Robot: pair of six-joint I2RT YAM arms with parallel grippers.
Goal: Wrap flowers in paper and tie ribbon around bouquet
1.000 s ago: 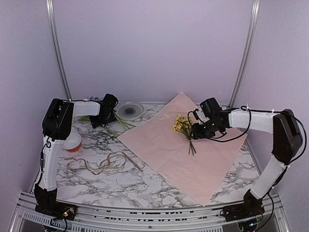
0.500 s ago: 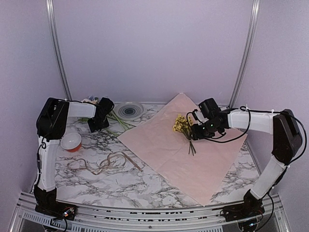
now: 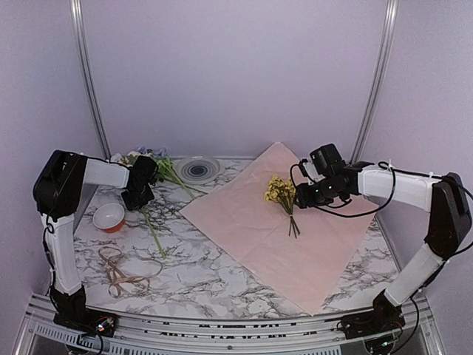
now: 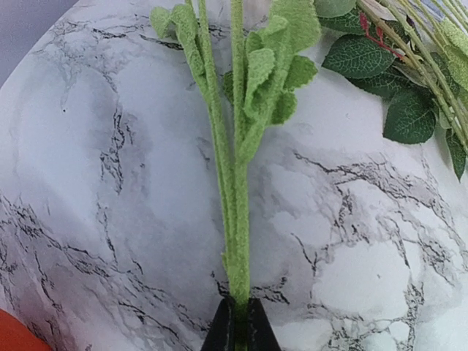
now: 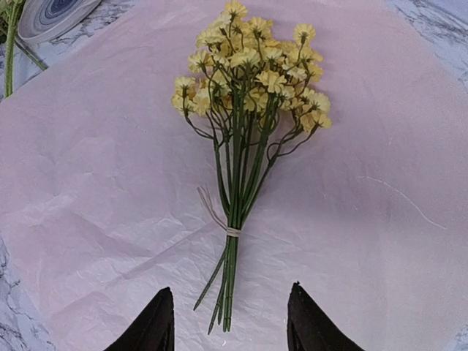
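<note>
Pale lilac walls close in a marble-patterned table (image 3: 214, 277), and most of its right half is covered by the paper (image 3: 310, 259), a big pink sheet laid flat and cornerwise, presumably so a bunch can lie along its diagonal and be rolled into a cone. Only the yellow sprig (image 5: 248, 66) lies on it so far, heads toward the far corner, stems toward the near side. The right gripper (image 5: 230, 292) hovers low over the sheet with its jaws apart and nothing between them but air, one finger on either side of the sprig's stem ends. That looks like a stance for nudging or steadying the sprig, or for pinning the paper. The rest of the flowers (image 3: 155, 163) lie off the paper at the far left of the table, beside a ringed plate (image 3: 197, 168). The left gripper (image 4: 238, 318) is closed tight on fuzzy green stems from that bunch, pinched partway along, with leaves fanning out beyond. A grip partway up the stems makes sense for carrying the blooms across to join the sprig. The ribbon (image 3: 122, 270) sits in a loose curl near the front left, well apart from the paper and not yet needed, and a small orange-red bowl (image 3: 109, 217) stands just by the left arm.
</note>
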